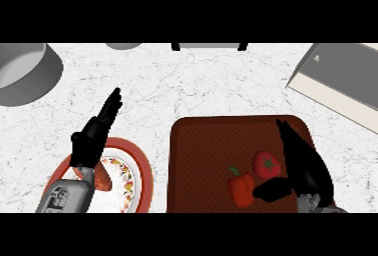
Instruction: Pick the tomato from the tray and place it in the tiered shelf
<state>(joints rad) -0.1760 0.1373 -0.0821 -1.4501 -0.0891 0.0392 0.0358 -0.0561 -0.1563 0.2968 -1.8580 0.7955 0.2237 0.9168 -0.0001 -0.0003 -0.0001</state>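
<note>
While the tomato [267,165] lies on the tray [207,145], I read the right hand [304,167] just right of it, fingers straight, thumb spread below it; left hand [94,135] rests open over the plate [142,156].

Single head camera, looking steeply down
It sits above the robot's side of the white speckled stone counter [207,85], near enough that the dark red rectangular tray [210,142] fills the lower right; the black left hand [92,137] and black right hand [304,162] enter from the lower edge, a grey round pot [22,70] at upper left.
</note>
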